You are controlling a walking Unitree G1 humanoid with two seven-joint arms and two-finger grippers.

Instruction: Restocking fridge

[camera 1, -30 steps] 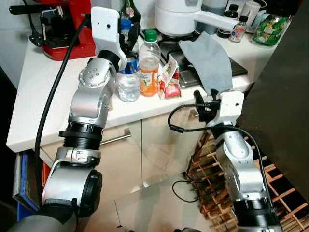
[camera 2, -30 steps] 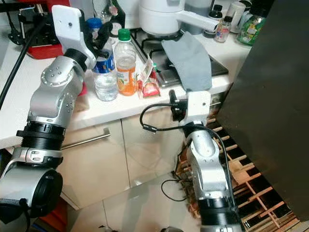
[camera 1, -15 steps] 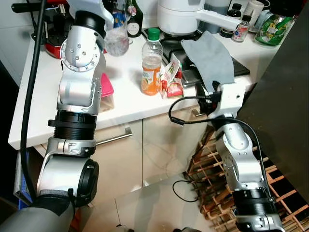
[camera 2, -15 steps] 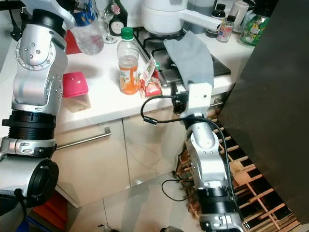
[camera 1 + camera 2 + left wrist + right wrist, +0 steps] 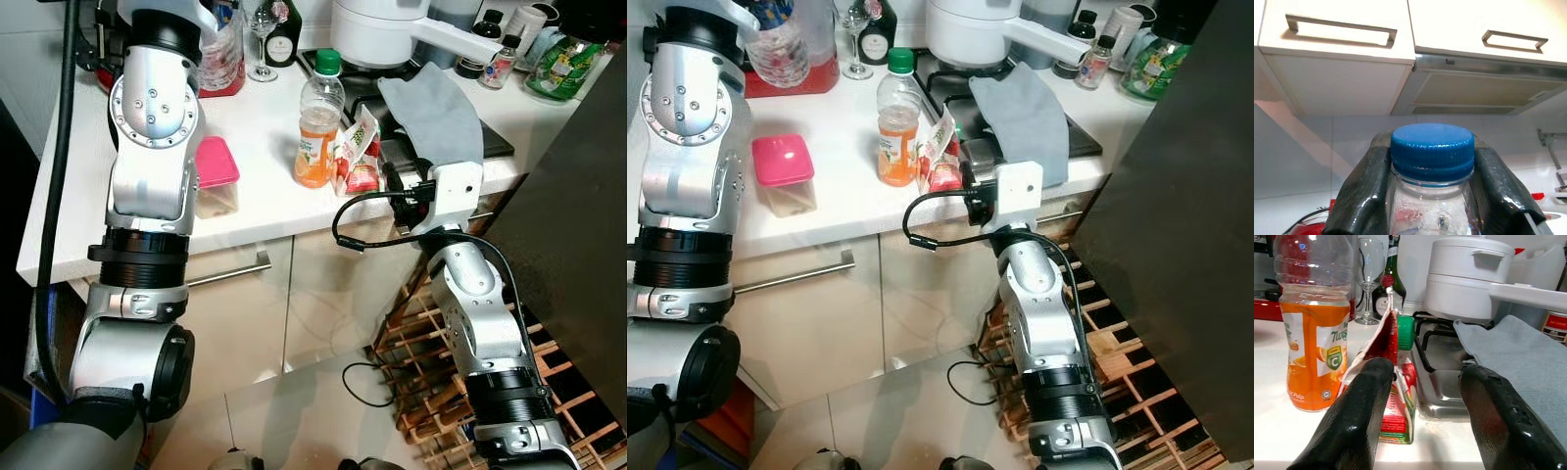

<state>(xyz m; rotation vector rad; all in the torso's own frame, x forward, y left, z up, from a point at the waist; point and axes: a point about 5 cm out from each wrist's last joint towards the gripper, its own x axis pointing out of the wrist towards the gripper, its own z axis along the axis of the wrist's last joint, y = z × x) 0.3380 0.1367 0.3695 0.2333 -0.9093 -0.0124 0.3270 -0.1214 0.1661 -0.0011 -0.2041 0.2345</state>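
Note:
My left gripper [image 5: 1431,166] is shut on a clear water bottle [image 5: 223,47] with a blue cap [image 5: 1431,149], held in the air over the back left of the white counter [image 5: 255,211]. An orange juice bottle [image 5: 318,132] with a green cap stands near the counter's front. A small red juice carton [image 5: 359,163] leans beside it. My right gripper [image 5: 1422,406] is open at the counter's front edge, level with the carton [image 5: 1393,382] and pointing at it without touching. Its fingers [image 5: 1359,421] frame the carton and the hob.
A pink-lidded box [image 5: 216,176] sits on the counter below the left arm. A grey cloth [image 5: 431,108] hangs over the hob, with a white pot [image 5: 377,29] behind and a wine glass [image 5: 260,29] at the back. A dark panel [image 5: 578,196] rises on the right above a wooden wine rack [image 5: 431,333].
My left arm has lifted the water bottle off the counter, up and to the back left, uncovering the pink-lidded box. My right gripper has edged closer to the carton.

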